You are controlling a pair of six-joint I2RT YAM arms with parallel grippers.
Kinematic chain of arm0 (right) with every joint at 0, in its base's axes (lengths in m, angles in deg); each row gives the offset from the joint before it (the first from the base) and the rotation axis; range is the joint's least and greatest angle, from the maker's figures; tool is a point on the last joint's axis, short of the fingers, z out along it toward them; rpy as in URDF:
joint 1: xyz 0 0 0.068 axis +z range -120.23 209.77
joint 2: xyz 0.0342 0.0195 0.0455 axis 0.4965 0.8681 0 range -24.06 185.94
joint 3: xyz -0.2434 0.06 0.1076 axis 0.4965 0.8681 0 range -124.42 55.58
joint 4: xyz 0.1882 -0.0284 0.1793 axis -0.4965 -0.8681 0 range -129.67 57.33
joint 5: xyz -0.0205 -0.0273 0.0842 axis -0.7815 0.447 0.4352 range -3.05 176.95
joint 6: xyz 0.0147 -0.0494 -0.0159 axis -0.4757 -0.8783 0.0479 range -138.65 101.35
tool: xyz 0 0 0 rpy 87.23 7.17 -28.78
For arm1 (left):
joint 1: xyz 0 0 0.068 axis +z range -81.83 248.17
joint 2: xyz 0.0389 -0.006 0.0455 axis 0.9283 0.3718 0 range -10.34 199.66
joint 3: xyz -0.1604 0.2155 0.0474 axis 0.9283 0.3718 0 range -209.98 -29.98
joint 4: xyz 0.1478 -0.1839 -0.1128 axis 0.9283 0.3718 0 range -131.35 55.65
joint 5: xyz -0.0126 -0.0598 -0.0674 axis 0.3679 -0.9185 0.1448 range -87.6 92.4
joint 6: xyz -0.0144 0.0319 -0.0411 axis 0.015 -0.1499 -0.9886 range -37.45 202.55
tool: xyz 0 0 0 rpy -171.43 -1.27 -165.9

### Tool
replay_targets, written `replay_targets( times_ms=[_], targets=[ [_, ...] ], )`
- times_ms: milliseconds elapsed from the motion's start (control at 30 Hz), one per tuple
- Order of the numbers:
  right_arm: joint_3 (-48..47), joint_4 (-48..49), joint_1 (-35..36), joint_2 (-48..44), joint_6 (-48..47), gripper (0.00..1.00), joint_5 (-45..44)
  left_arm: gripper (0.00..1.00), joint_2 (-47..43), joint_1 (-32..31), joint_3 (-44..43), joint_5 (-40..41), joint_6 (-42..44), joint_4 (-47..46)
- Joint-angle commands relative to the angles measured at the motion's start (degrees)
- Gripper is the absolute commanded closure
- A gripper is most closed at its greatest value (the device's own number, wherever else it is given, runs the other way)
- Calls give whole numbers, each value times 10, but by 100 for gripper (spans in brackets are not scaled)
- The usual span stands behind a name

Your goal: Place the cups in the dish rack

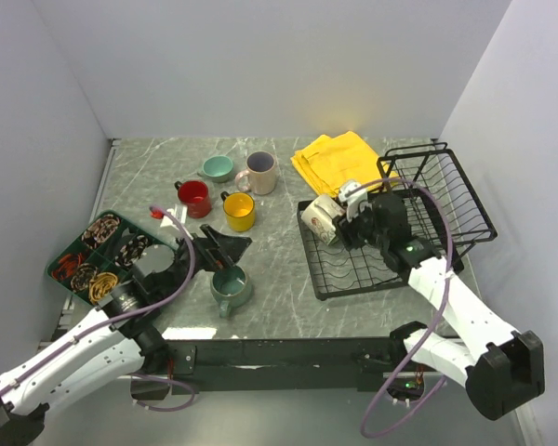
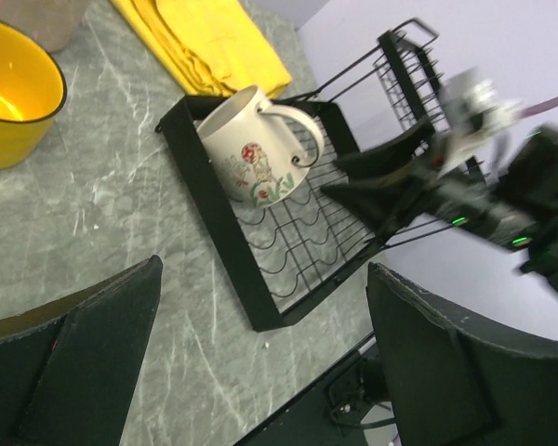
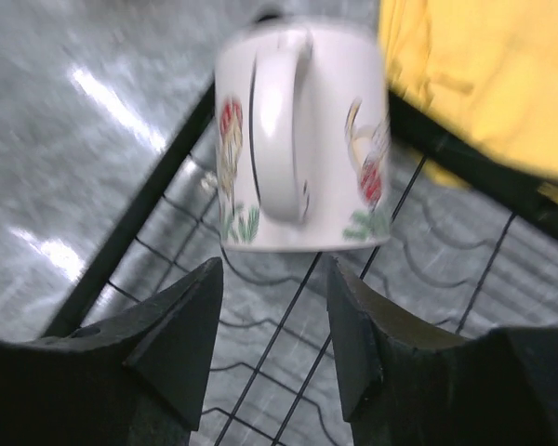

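The cream mug (image 1: 320, 219) with flower prints lies on its side in the far left corner of the black wire dish rack (image 1: 353, 269); it also shows in the left wrist view (image 2: 256, 144) and the right wrist view (image 3: 302, 139). My right gripper (image 1: 346, 226) (image 3: 274, 307) is open and empty just to the right of the mug, over the rack wires (image 3: 288, 353). My left gripper (image 1: 231, 251) (image 2: 260, 344) is open and empty above the table, just beyond the grey-teal mug (image 1: 231, 286). The yellow mug (image 1: 239, 211), red mug (image 1: 194, 197), beige-pink mug (image 1: 259, 173) and small teal cup (image 1: 218, 167) stand on the table.
A yellow cloth (image 1: 339, 158) lies behind the rack. The rack's raised basket (image 1: 442, 190) is at the right. A dark green compartmented tray (image 1: 98, 255) with small items sits at the left. Walls enclose the table on three sides.
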State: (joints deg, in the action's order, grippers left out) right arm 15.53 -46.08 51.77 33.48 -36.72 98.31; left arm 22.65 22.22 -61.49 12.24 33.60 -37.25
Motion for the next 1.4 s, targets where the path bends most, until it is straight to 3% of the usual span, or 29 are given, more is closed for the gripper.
replay_targets(
  times_ms=[0, 133, 333, 600, 700, 900, 1133, 1200, 1233, 1333, 1367],
  targets=[
    [-105, -89, 3, 1, 0, 40, 31, 4, 9, -1, -13, -22, 13, -24],
    [-212, -144, 7, 56, 21, 31, 44, 4, 4, -1, -4, -24, 10, -30],
    [-347, -215, 44, 186, 57, 30, 7, 4, -12, -1, -4, -20, 5, -14],
    [-409, -268, 88, 272, 57, 32, -108, 4, -35, -1, 9, -9, 3, -1],
    [-414, -269, 102, 295, 58, 40, -160, 4, -33, -1, 15, -11, -1, -7],
    [-455, -302, 104, 355, 66, 58, -179, 4, -28, -1, 16, -16, -4, -10],
    [-478, -319, 103, 386, 63, 61, -205, 4, -40, -1, 19, -13, -5, -3],
    [-476, -312, 104, 385, 60, 72, -207, 4, -39, -1, 21, -14, -7, -5],
    [-475, -310, 104, 384, 60, 85, -209, 4, -37, -1, 23, -18, -8, -11],
    [-469, -303, 104, 370, 58, 100, -206, 4, -30, 0, 33, -33, -20, -27],
    [-466, -294, 103, 364, 58, 100, -204, 4, -28, 0, 36, -40, -31, -37]
  ],
)
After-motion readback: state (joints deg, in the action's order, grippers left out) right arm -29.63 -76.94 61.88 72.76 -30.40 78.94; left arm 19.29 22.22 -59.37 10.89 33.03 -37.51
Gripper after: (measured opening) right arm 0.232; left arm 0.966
